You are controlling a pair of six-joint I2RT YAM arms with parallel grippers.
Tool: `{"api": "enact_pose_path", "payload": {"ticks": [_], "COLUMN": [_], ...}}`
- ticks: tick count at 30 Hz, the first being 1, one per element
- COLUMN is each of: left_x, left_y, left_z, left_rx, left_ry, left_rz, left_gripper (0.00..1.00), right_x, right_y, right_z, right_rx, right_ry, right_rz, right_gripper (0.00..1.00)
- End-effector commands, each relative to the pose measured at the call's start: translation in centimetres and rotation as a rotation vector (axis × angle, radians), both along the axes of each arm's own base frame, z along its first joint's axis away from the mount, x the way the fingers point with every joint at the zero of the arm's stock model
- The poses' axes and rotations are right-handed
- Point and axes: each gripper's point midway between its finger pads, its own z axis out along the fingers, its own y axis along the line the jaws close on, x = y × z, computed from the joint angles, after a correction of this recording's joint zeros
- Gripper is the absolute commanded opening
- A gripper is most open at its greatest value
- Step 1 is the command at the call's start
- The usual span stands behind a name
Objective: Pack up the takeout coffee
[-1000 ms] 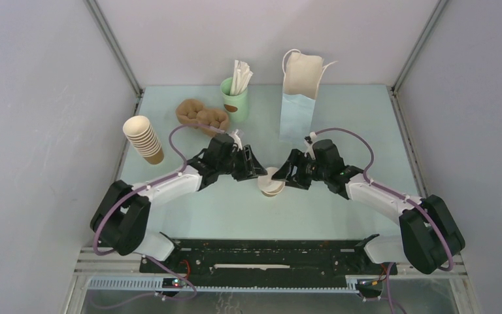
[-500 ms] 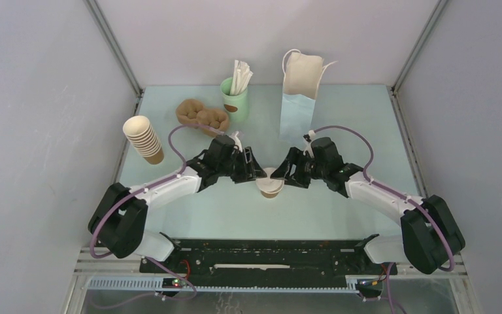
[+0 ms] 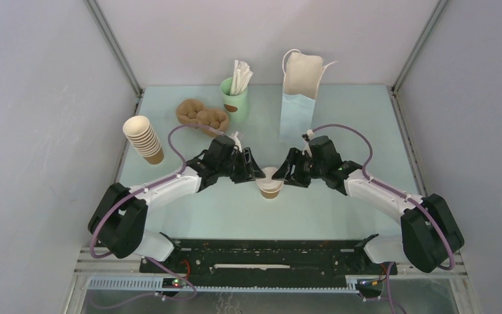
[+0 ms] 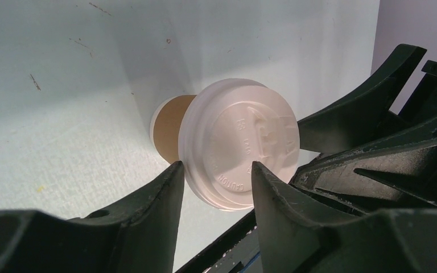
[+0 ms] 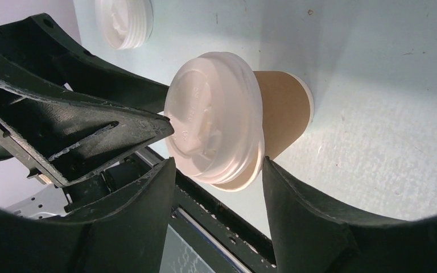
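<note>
Fingers (image 4: 165, 187) of left gripper (image 4: 213, 170) stand apart, tips at the lid (image 4: 244, 142); right gripper (image 5: 215, 165) straddles the lid from the right, grip unclear. Cup (image 3: 270, 191) stands upright mid-table (image 3: 235, 216) between both, equally near, bag (image 3: 297, 108) well behind it

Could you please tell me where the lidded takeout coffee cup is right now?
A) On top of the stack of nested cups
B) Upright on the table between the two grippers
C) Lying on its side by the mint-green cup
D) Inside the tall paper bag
B: the takeout coffee stands upright on the table, flanked by the left gripper and the right gripper, apart from the paper bag.
</note>
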Motion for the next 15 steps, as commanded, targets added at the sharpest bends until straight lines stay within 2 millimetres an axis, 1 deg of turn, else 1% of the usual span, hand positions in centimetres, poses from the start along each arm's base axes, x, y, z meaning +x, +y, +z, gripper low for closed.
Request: {"api": "enact_pose_path", "payload": {"ticks": [1,8,14,15], "left_x": [0.48,0.26,0.22,0.21], "left_y": [-0.30,-0.25,-0.14,-0.09], "left_z": [2.20,1.64,1.59,1.59], "left_rx": [-0.022,-0.010,-0.003,-0.001], "left_ry": [-0.072,-0.065,-0.069,-0.069], "left_rz": [-0.016,-0.017,-0.015,-0.015], "left_gripper": [0.51,0.49,0.49,0.49], "right_x": [0.51,0.58,0.48,0.47], "right_y": [0.55,0.58,0.58,0.60], "right_z": [0.95,1.10,0.86,0.80], "right_rx": [-0.001,-0.001,-0.010,-0.012], "right_ry": [-0.038,-0.043,-0.039,-0.038], "right_rz": [0.014,0.007,0.006,0.007], "right_gripper": [0.67,0.64,0.55,0.52]}}
